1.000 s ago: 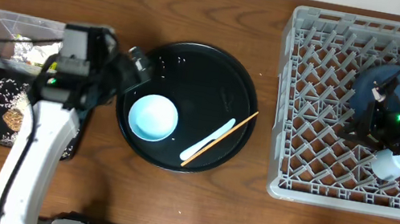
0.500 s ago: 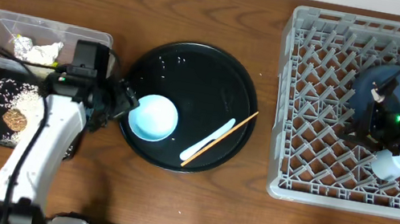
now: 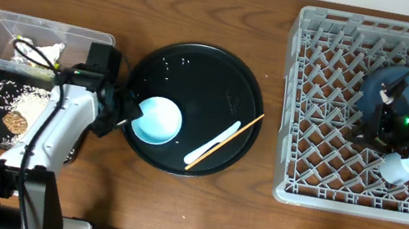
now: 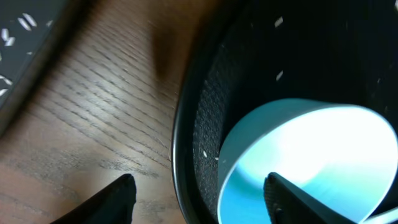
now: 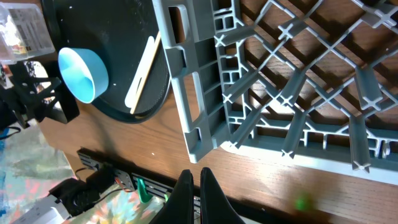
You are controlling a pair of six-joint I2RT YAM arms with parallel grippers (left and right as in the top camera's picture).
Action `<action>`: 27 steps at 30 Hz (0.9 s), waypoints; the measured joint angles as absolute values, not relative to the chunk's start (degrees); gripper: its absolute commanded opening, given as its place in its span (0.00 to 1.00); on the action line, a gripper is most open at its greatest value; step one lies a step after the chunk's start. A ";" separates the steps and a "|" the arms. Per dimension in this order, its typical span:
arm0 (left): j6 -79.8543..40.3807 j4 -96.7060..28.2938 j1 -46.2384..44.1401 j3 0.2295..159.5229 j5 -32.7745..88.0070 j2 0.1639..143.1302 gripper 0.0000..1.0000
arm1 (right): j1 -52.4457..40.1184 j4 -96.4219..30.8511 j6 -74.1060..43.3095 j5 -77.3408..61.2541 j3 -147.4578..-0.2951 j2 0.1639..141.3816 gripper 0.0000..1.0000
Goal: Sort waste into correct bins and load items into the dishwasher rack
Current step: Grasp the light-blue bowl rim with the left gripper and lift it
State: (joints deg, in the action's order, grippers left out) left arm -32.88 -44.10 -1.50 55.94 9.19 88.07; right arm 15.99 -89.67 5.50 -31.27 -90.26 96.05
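Over the rack [image 3: 285,103], plate [image 3: 408,90] and cups [image 3: 402,167] loaded, my right gripper [image 5: 193,180] sits closed, empty; left gripper [image 4: 199,190] gapes around bowl [image 3: 157,119]; spoon [image 3: 221,136], chopstick [image 3: 253,123] left.

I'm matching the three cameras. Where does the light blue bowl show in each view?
Overhead: light blue bowl left of centre, on the round black tray.
Left wrist: bowl lower right, cropped.
Right wrist: bowl upper left, small.
Shared landmark: the round black tray beneath it.
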 measured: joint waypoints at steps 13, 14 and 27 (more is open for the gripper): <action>-30.13 -44.36 -7.68 55.94 8.95 88.62 0.52 | 15.99 -89.73 5.50 -31.27 -90.24 96.05 0.01; -30.11 -44.29 -7.68 55.90 8.95 88.90 0.52 | 15.99 -89.73 5.50 -31.24 -90.24 96.05 0.01; -30.06 -39.22 -7.68 51.86 8.67 89.93 0.14 | 15.99 -89.38 5.52 -31.27 -89.49 96.05 0.01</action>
State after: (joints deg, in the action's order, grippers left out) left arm -30.06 -39.22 -7.68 51.86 8.67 89.93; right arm 15.99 -89.38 5.52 -31.27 -89.49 96.05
